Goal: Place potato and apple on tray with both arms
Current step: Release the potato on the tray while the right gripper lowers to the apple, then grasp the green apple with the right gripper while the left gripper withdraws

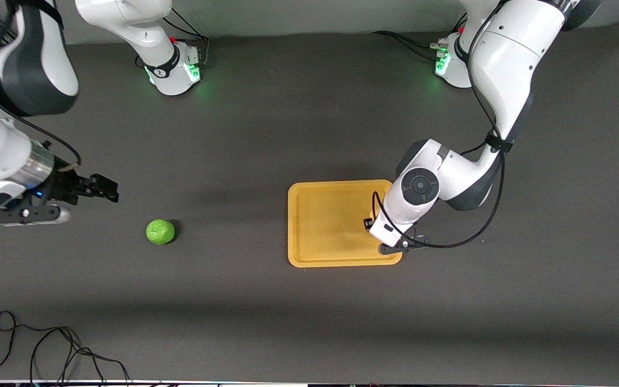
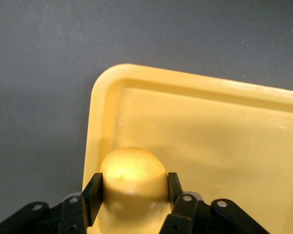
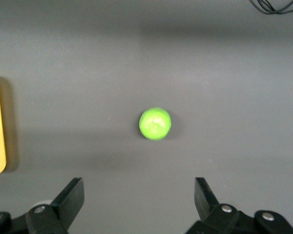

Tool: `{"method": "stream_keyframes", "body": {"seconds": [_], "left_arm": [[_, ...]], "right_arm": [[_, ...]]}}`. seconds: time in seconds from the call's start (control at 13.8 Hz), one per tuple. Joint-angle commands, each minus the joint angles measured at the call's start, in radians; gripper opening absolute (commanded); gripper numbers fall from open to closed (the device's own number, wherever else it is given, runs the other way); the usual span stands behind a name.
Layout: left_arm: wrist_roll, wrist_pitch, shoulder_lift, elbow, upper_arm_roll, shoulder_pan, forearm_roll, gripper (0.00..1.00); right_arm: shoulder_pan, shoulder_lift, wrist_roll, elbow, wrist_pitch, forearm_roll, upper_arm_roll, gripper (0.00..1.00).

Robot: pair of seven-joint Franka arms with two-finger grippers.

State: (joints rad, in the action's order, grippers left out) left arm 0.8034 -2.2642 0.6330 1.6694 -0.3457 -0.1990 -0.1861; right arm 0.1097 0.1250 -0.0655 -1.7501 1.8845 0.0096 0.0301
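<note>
- The right gripper hangs above bare table with jaws spread wide, likely readying a grasp on the apple, a round ball with no long axis, well apart from the tray
- The left gripper clamps the potato over the tray's corner, its long axis seemingly along the fingers, for release

The table is a dark grey matte surface. On it lie the tray, toward the left arm's end, and the apple, well apart from it toward the right arm's end. A loose black cable curls at the edge nearest the front camera. Both arm bases stand along the farthest edge, seemingly bolted down.
</note>
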Motion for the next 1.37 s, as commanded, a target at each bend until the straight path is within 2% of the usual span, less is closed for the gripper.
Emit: {"method": "stream_keyframes", "body": {"seconds": [0.0, 0.14, 0.22, 0.29, 0.36, 0.65, 0.79, 0.94, 1.3], "left_arm": [[0.043, -0.052, 0.019, 0.018, 0.002, -0.002, -0.018, 0.14], [0.053, -0.086, 0.037, 0.018, 0.002, 0.001, -0.018, 0.22], [0.053, -0.086, 0.039, 0.016, 0.004, 0.004, -0.018, 0.35], [0.053, -0.086, 0.039, 0.016, 0.004, 0.007, -0.018, 0.64], [0.053, -0.084, 0.039, 0.015, 0.005, 0.013, -0.018, 1.0], [0.056, -0.067, 0.027, 0.003, 0.007, 0.016, -0.016, 1.0], [0.05, -0.051, -0.012, -0.01, 0.01, 0.024, -0.016, 1.0], [0.027, 0.001, -0.056, -0.031, 0.008, 0.074, -0.018, 1.0], [-0.289, 0.248, -0.145, -0.123, -0.002, 0.243, 0.008, 1.0]], "right_arm": [[0.002, -0.006, -0.028, -0.173, 0.199, -0.016, 0.004, 1.0], [-0.002, 0.031, -0.028, -0.247, 0.31, -0.014, 0.005, 1.0], [-0.002, 0.054, -0.03, -0.268, 0.35, -0.011, 0.007, 1.0], [-0.002, 0.088, -0.03, -0.276, 0.375, -0.005, 0.007, 1.0], [-0.002, 0.125, -0.03, -0.276, 0.404, -0.004, 0.007, 1.0], [-0.015, 0.217, -0.03, -0.281, 0.482, -0.003, 0.011, 1.0], [-0.015, 0.249, -0.03, -0.295, 0.539, -0.002, 0.011, 1.0], [-0.015, 0.297, -0.033, -0.295, 0.599, 0.0, 0.01, 1.0], [-0.013, 0.344, -0.033, -0.292, 0.636, 0.0, 0.01, 1.0]]}}
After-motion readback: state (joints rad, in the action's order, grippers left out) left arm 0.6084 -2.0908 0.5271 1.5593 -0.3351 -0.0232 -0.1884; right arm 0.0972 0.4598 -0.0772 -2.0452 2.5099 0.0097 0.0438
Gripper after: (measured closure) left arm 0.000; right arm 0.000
